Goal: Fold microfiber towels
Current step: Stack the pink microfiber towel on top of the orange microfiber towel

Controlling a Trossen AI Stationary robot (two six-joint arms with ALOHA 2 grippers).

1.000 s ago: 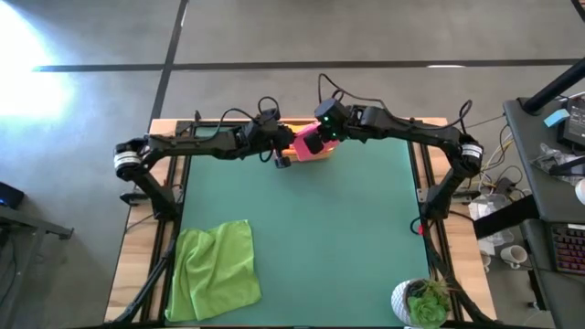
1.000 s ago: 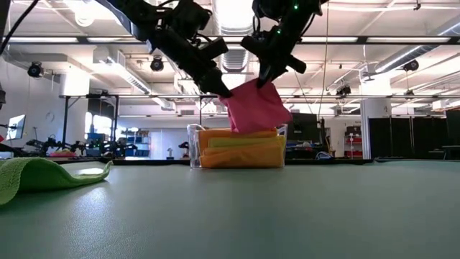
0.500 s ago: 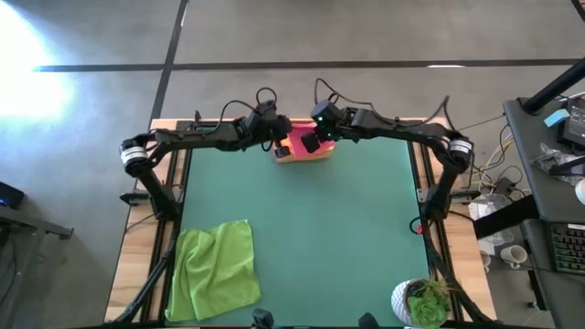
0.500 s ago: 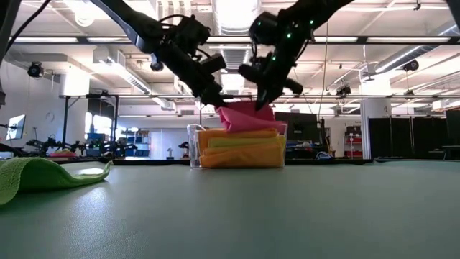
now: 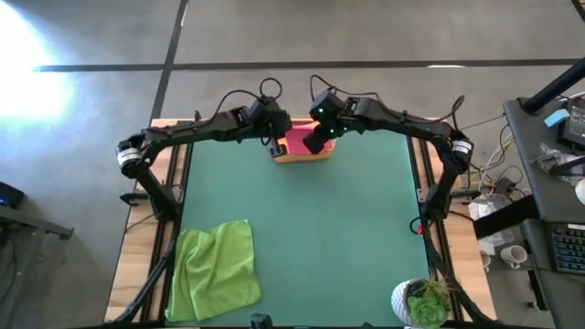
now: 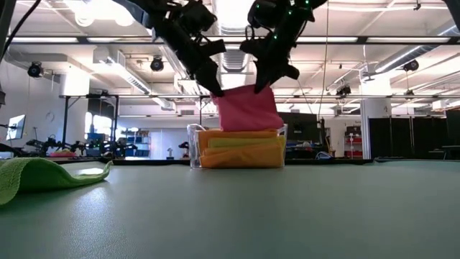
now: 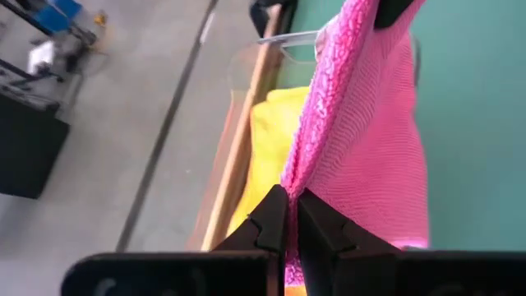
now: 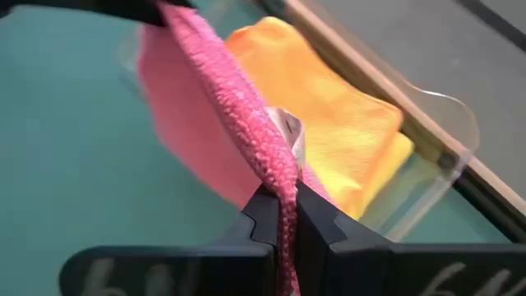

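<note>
Both pincers have kept about the same height since half a second ago, holding the hot pink towel [image 6: 247,110] so it hangs as a flat sheet above the clear plastic bin [image 6: 194,146] at the far edge of the surface [image 5: 302,228]. To land it well, lower both top corners evenly, keeping the towel taut and centred over the folded orange and yellow towels [image 6: 241,152]. Left pincer [image 6: 215,89] and right pincer [image 6: 262,83] are each pressed tight on an upper corner. Lime green towel [image 5: 216,270] lies unfolded near left
</note>
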